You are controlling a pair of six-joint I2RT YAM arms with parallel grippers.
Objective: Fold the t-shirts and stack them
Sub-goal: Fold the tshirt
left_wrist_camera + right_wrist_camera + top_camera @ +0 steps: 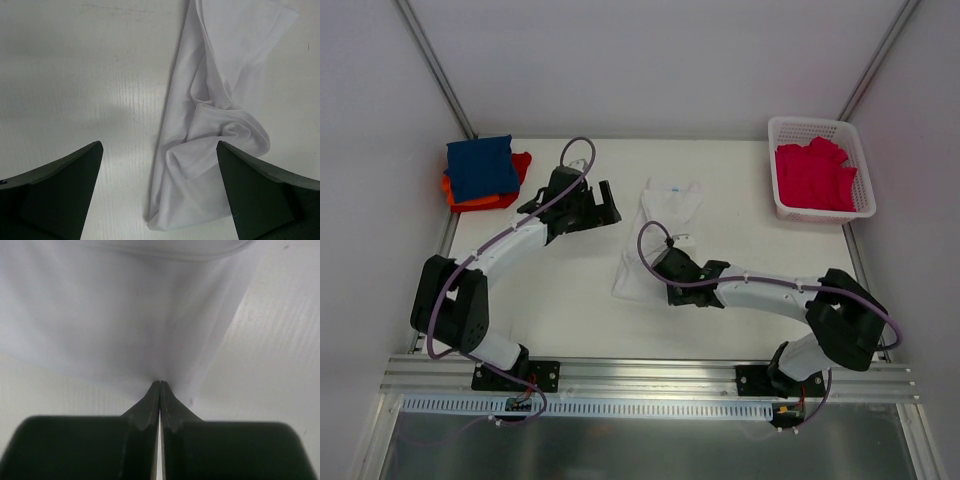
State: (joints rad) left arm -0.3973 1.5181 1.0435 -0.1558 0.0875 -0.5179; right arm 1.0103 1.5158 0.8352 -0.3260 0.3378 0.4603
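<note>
A white t-shirt (665, 205) lies crumpled and stretched lengthwise in the middle of the table. My right gripper (658, 262) is shut on its cloth, and in the right wrist view the shirt (125, 315) puckers to a point at the closed tips (160, 382). My left gripper (613, 203) hovers open just left of the shirt's far part. The left wrist view shows a bunched corner of the shirt (215, 125) lying between the spread fingers of the left gripper (159, 144), untouched. A folded navy t-shirt (480, 168) rests on an orange-red one (520, 165) at the back left.
A white lattice basket (820, 125) at the back right holds crumpled crimson-pink cloth (815, 175). Walls close in the table on three sides, and a metal rail (650, 375) runs along the near edge by the arm bases.
</note>
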